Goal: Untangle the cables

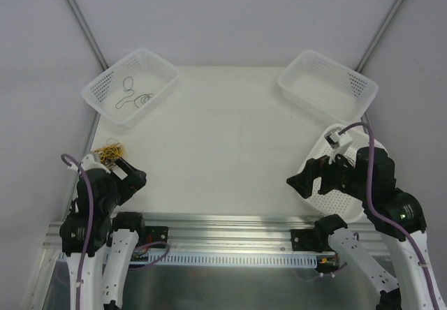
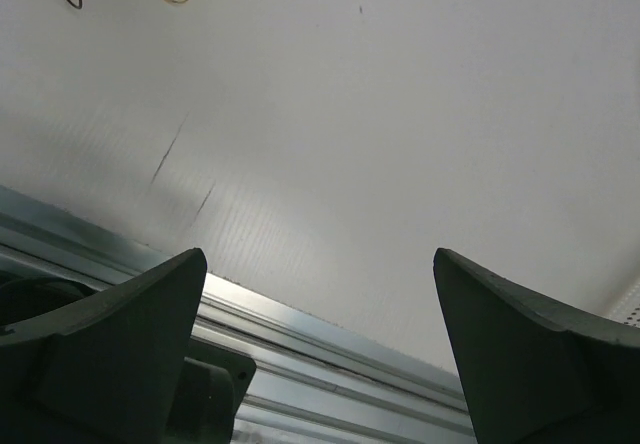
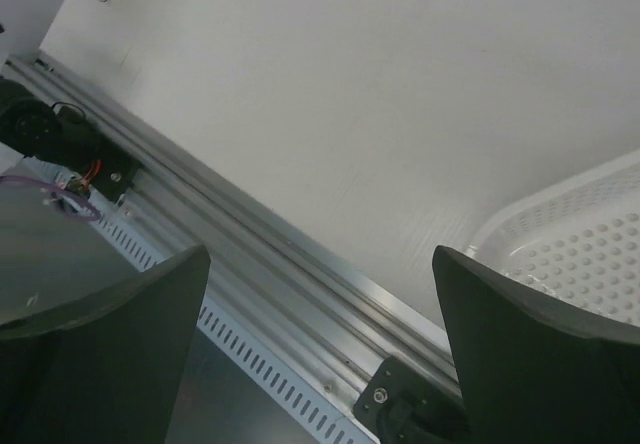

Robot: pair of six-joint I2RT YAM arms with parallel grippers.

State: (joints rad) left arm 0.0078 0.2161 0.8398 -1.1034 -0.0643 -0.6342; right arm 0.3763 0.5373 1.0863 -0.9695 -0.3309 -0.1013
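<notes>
No legible text, labels, brands, numbers or signs anywhere in any view.

- Table top [image 2: 400, 114]: white, matt, faintly ribbed sheet; a few dark scuffs.
- Mesh basket [image 3: 575, 249]: white perforated plastic, smooth, slight sheen.
- Rail [image 3: 270, 254]: bare brushed metal, satin finish.
- Left gripper [image 2: 318, 264], right gripper [image 3: 320, 259]: dark grey plastic, matt, smooth.
- Cables [image 1: 112, 151]: thin yellow-tan strands; finish too fine to tell.
- Arm hose [image 1: 87, 205]: purple, smooth.
</notes>
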